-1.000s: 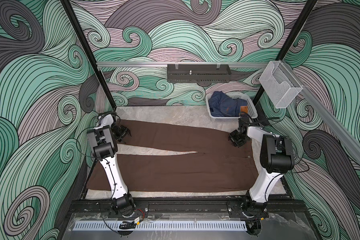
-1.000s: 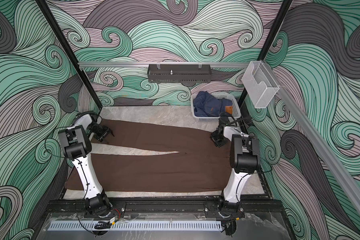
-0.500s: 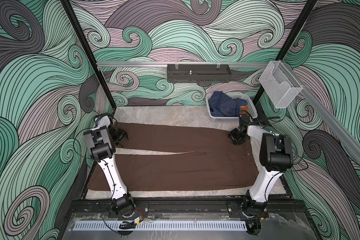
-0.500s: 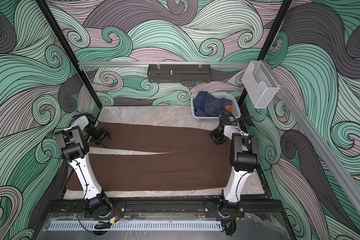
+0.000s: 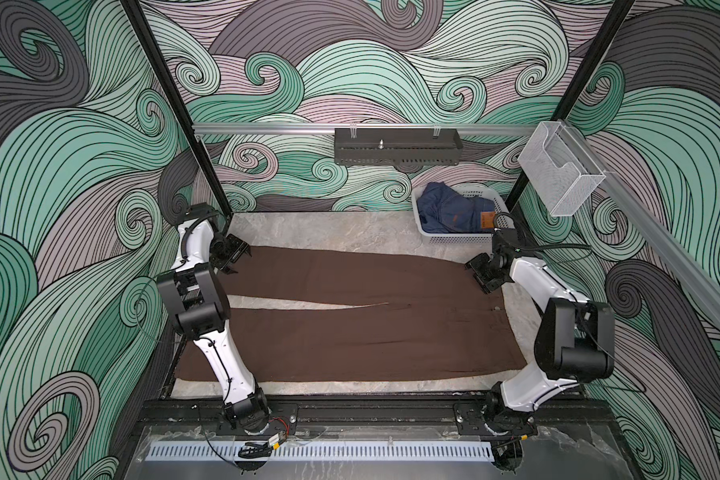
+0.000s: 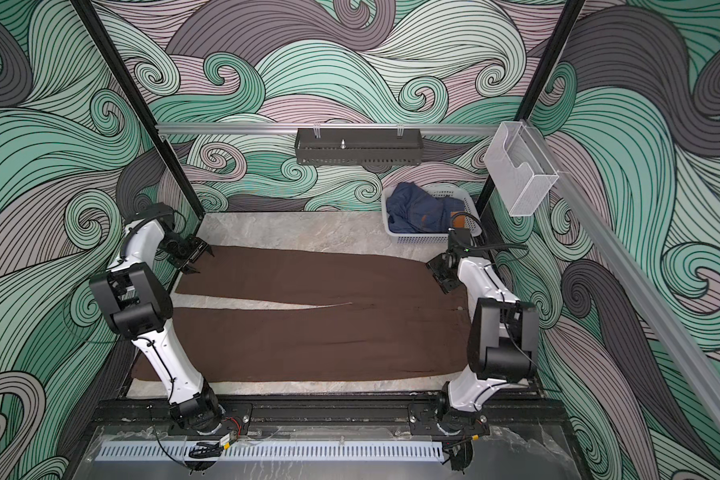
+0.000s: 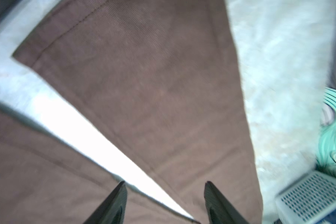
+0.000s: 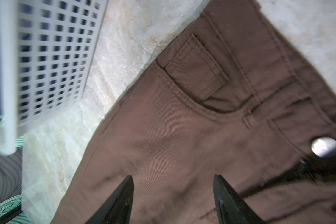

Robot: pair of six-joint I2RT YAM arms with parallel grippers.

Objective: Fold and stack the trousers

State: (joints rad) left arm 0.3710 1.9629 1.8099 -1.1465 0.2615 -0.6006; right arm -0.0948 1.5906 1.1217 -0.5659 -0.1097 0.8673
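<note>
The brown trousers (image 5: 350, 332) (image 6: 308, 336) lie flat across the table, waist to the right and both legs running left with a narrow gap between them. My left gripper (image 5: 242, 261) (image 6: 203, 262) hovers open at the far leg's hem. In the left wrist view its gripper (image 7: 165, 184) has nothing between the fingers, and the trousers (image 7: 153, 87) lie below it. My right gripper (image 5: 476, 277) (image 6: 436, 277) stands open over the far waist corner. The right wrist view shows that gripper (image 8: 173, 177) empty above the trousers (image 8: 182, 135), near the pocket and a metal button.
A white basket (image 5: 454, 239) (image 6: 420, 237) (image 8: 52, 58) holding blue jeans (image 5: 449, 210) stands at the back right, close behind the right gripper. A black tray (image 5: 395, 147) hangs on the rear rail and a clear holder (image 5: 558, 174) on the right rail.
The right gripper's jaws have opened and let go of the waist corner. The left gripper has shifted slightly towards the table's left edge at the hem.
</note>
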